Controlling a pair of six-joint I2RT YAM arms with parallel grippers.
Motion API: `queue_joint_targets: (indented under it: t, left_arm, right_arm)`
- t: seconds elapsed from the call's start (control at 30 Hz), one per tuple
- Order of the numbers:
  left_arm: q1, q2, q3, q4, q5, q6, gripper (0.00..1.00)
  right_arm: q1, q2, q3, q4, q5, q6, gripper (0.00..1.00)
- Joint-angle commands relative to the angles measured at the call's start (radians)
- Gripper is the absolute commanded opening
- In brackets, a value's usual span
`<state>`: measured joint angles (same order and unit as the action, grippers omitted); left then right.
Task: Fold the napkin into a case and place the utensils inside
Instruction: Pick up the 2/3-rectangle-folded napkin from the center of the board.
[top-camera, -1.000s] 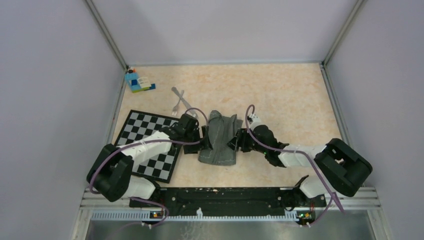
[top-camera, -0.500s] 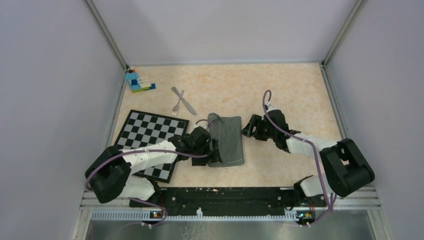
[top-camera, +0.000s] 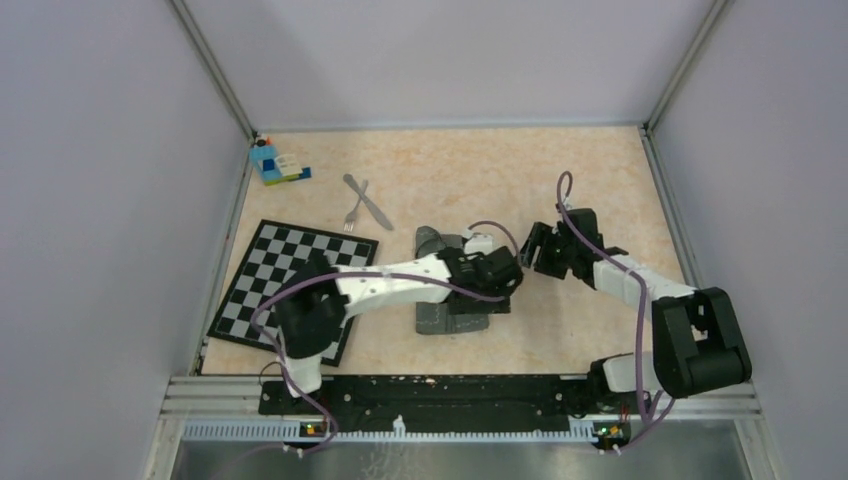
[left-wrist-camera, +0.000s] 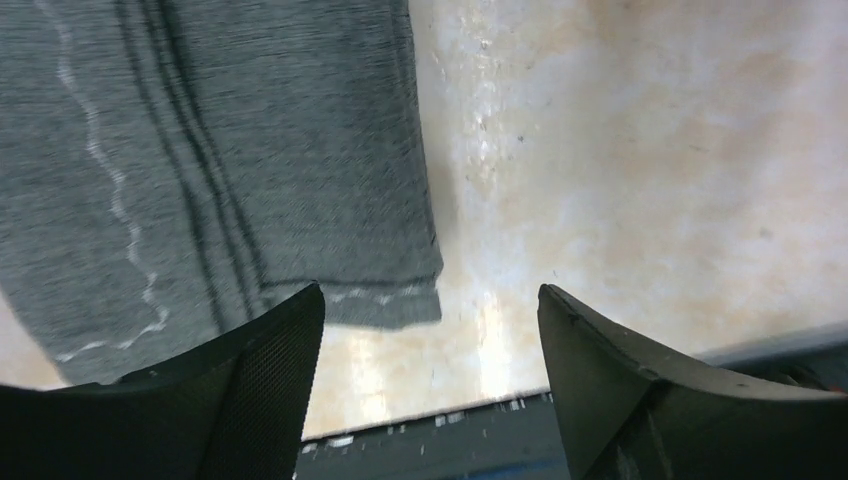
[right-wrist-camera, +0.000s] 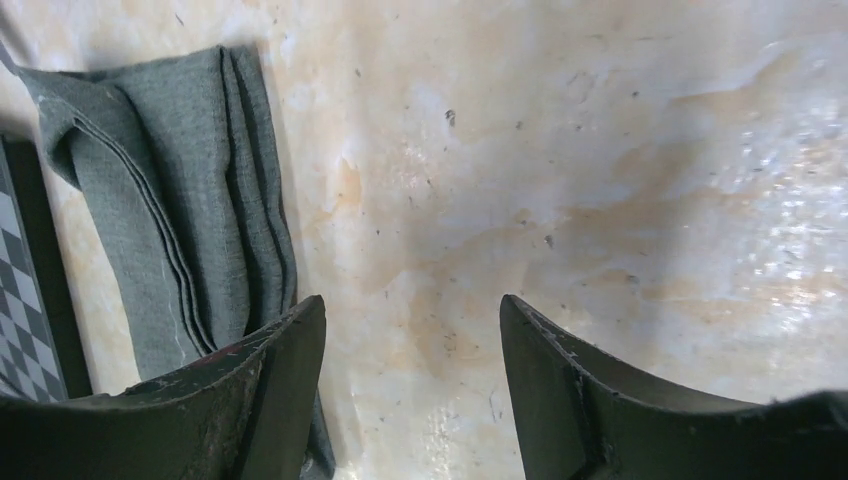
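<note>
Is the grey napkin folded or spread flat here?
Folded. The napkin lies as a narrow strip, with several stacked layer edges running along its side in the right wrist view.

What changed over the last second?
The napkin, earlier bunched up, now lies flat and folded. The left end effector swung across it to its right edge; the right end effector backed away to the right. Both are open and empty. Fork, knife and checkered mat stayed put.
</note>
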<state>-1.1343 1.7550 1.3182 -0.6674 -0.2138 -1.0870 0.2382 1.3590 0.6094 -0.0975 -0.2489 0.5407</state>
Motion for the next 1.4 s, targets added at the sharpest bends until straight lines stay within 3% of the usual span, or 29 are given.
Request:
queue_joint_targets:
  t: [0.0,0.17,0.47,0.6,0.7,0.8,0.87,1.07,1.2,1.37]
  left_arm:
    - [-0.058,0.226,0.226,-0.281,-0.151,-0.036,0.82]
    - [-0.1,0.357,0.407,-0.398,-0.257,-0.041,0.8]
    - [-0.11,0.447,0.407,-0.428,-0.258,-0.063,0.72]
    - [-0.108,0.476,0.396,-0.439,-0.253,-0.048,0.63]
    - [-0.107,0.475,0.384,-0.418,-0.251,-0.028,0.47]
    - [-0.102,0.401,0.316,-0.314,-0.23,0.018,0.17]
    - [-0.097,0.294,0.191,-0.188,-0.205,0.045,0.0]
    - [-0.063,0.017,-0.102,0.129,-0.089,0.072,0.0]
    - [-0.059,-0.028,-0.121,0.143,-0.072,0.068,0.0]
    - [-0.059,-0.036,-0.112,0.132,-0.058,0.061,0.0]
  right_arm:
    - [-0.025,-0.069,-0.005,-0.011,-0.027,-0.016,0.63]
    - [-0.028,-0.088,-0.026,0.007,-0.048,-0.018,0.63]
    - [-0.028,-0.086,-0.042,0.033,-0.067,-0.014,0.62]
    - [-0.029,-0.111,-0.07,0.069,-0.089,-0.024,0.72]
    - [-0.038,-0.078,-0.071,0.089,-0.148,-0.019,0.74]
    - [-0.065,-0.02,-0.093,0.201,-0.274,0.037,0.76]
    - [-0.067,0.024,-0.09,0.251,-0.342,0.054,0.79]
    - [-0.058,0.147,-0.124,0.595,-0.529,0.253,0.8]
    - [-0.008,0.234,-0.12,0.706,-0.524,0.341,0.8]
    - [0.061,0.292,-0.112,0.727,-0.464,0.38,0.79]
